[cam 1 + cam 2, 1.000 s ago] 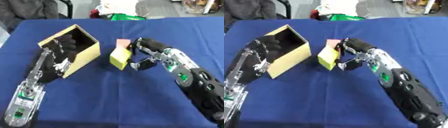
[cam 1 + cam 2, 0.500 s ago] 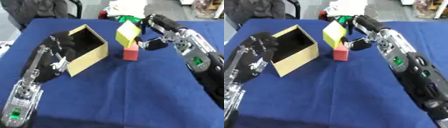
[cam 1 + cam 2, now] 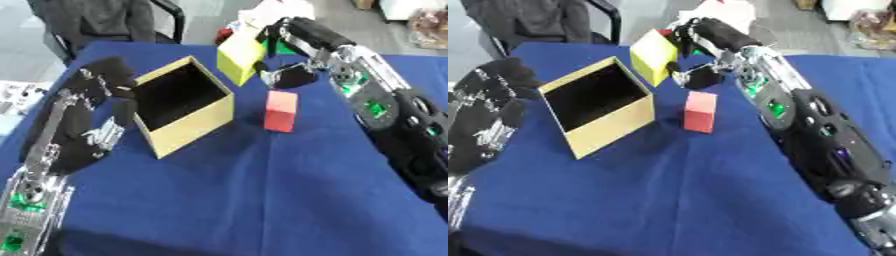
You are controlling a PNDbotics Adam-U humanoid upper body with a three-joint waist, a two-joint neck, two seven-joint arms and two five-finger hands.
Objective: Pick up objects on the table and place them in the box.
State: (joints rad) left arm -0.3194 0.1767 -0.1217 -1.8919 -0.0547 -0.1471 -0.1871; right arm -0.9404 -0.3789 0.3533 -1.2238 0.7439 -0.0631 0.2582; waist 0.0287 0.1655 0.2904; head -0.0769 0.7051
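Though fingers partly hidden, right hand [image 3: 282, 35] round yellow block [image 3: 240, 56].

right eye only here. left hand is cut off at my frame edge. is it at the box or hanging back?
Observer: Left eye view shows the whole left hand. It is right beside the left wall of the box. I cannot tell whether they touch.
Operator: ok. right hand has the yellow block up off the cloth on my side. where does the left arm run?
Observer: The left forearm slants from the hand down to the lower-left corner of the view, lying over the blue table. There are green lights on it near the bottom edge.
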